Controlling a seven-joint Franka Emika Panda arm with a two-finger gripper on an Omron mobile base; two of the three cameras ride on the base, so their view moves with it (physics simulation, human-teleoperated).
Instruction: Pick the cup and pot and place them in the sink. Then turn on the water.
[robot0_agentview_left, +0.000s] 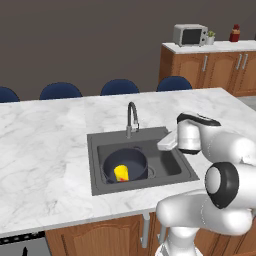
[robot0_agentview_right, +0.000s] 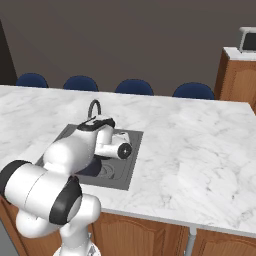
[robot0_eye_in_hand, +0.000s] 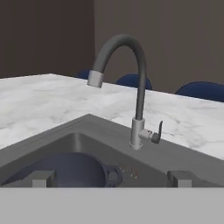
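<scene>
The small yellow cup (robot0_agentview_left: 121, 173) is seen inside the wide dark navy pot (robot0_agentview_left: 125, 164) in the recessed grey sink (robot0_agentview_left: 95, 165), while the empty hand (robot0_eye_in_hand: 112, 178), fingers apart, is aimed at the faucet lever (robot0_eye_in_hand: 159, 131), apparently for the water.

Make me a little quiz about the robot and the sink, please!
1. True or false: the cup sits inside the pot.
2. Where is the pot? A) on the counter B) in the sink C) on a chair
3. Fill in: no water runs yet from the ____, which the open gripper faces.

Key: 1 true; 2 B; 3 faucet.
</scene>
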